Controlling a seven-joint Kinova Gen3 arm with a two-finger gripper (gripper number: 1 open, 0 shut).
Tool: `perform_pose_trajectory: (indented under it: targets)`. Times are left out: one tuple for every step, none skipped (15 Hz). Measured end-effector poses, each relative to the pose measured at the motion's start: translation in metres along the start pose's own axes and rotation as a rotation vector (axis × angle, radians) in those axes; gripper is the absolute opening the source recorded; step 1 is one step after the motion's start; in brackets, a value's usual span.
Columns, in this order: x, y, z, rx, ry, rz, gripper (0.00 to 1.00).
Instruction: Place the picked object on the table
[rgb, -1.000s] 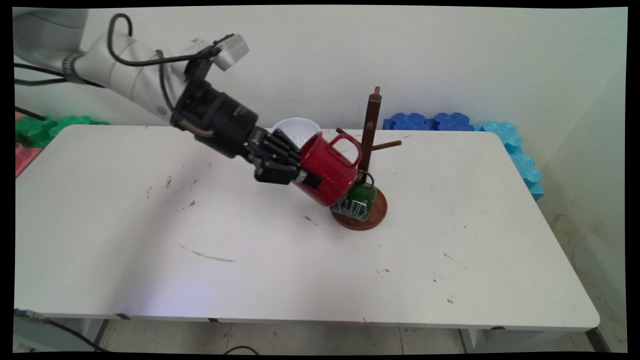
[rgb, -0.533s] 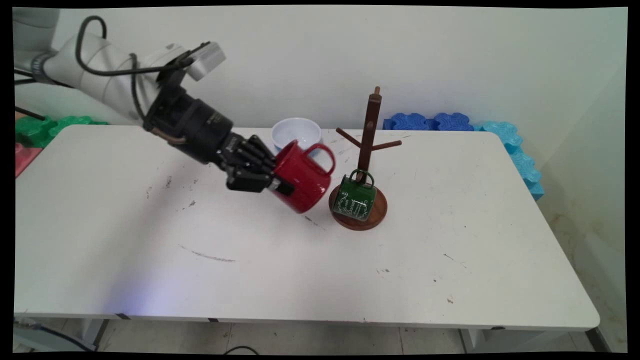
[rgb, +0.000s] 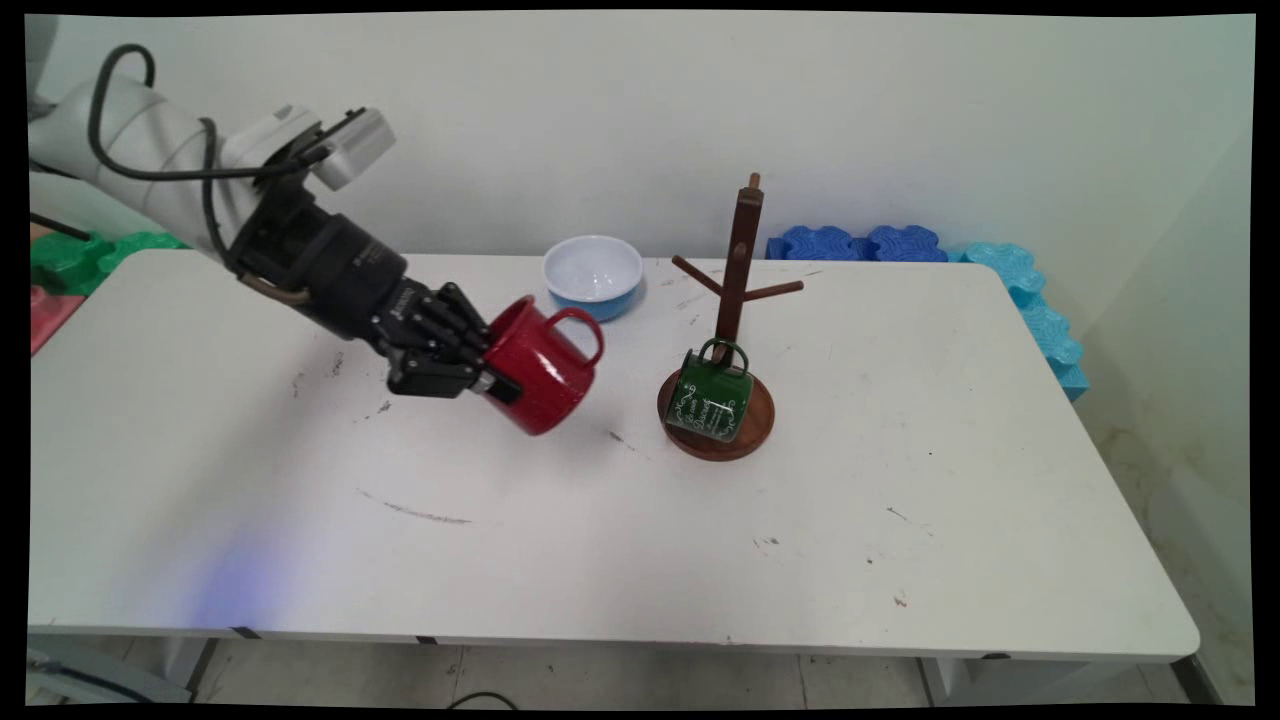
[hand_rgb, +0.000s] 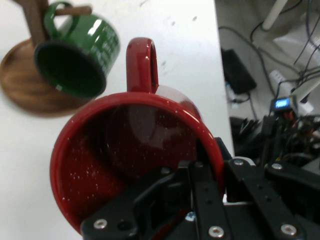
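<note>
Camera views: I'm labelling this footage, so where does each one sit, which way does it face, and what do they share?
Main view: fixed above the table's near side, looking down across it to the wall; the white arm with its black end effector enters from upper left.
Hand view: mounted on the hand, looking along the end effector into the red mug; black linkage rises from the bottom edge.
Shared: the red mug clamped by its rim, the green mug hanging on the wooden mug tree.
</note>
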Motion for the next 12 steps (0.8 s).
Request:
perform_pose_trajectory:
  targets:
    - [-0.004, -0.002, -0.003, 0.010, -0.012, 0.002, 0.00]
    - [-0.008, -0.004, -0.008, 0.024, -0.027, 0.005, 0.00]
    - [-0.013, -0.006, -0.011, 0.039, -0.042, 0.009, 0.00]
    - [-0.017, -0.009, -0.015, 0.054, -0.058, 0.014, 0.00]
    - [-0.021, -0.011, -0.018, 0.068, -0.072, 0.020, 0.00]
    - [-0.026, -0.013, -0.021, 0.084, -0.089, 0.028, 0.00]
    - [-0.029, -0.016, -0.023, 0.098, -0.103, 0.036, 0.00]
    - [-0.031, -0.017, -0.024, 0.107, -0.113, 0.043, 0.00]
    - [-0.034, -0.020, -0.025, 0.121, -0.128, 0.052, 0.00]
    - [-0.038, -0.023, -0.026, 0.138, -0.145, 0.065, 0.00]
    - [-0.041, -0.025, -0.025, 0.154, -0.161, 0.077, 0.00]
    - [-0.043, -0.028, -0.025, 0.167, -0.174, 0.088, 0.00]
